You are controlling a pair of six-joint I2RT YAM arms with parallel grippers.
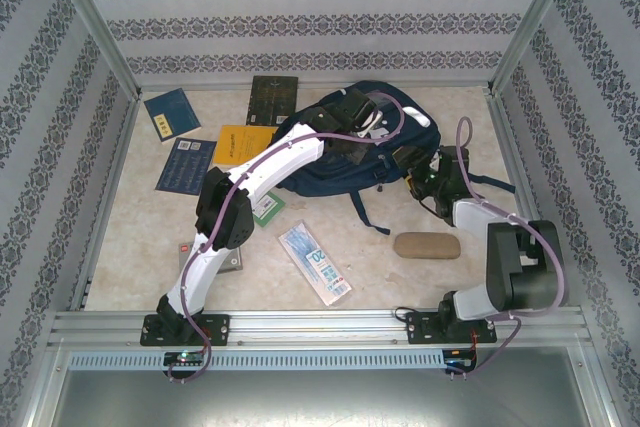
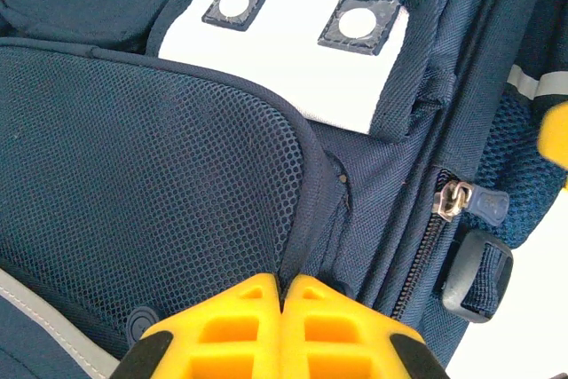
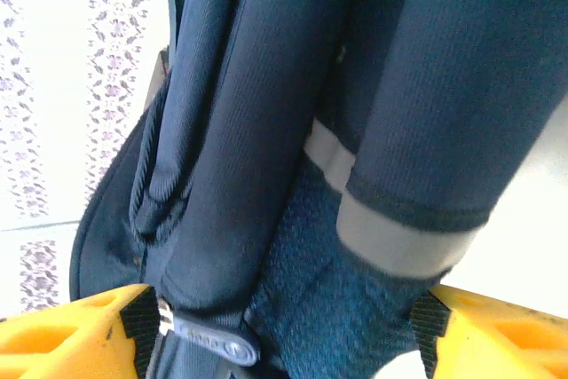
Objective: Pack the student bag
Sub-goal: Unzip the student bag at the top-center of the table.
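One navy student bag (image 1: 330, 175) lies toward the back of the desk (image 1: 130, 237). Left of the bag are several books (image 1: 185, 165). In front of it are one tan case (image 1: 427, 245) and one white-and-blue packet (image 1: 314, 263). The left gripper (image 2: 284, 295) is closed, its tips against the edge of the bag's mesh pocket (image 2: 151, 175). The right gripper (image 3: 284, 343) gapes wide, with the bag's side between its fingers.

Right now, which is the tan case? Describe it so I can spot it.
Find the big navy student bag. Toward the near edge, right of its trailing strap, lies the tan case. It alone is plain, rounded, oblong; its neighbours are flat books and a packet.
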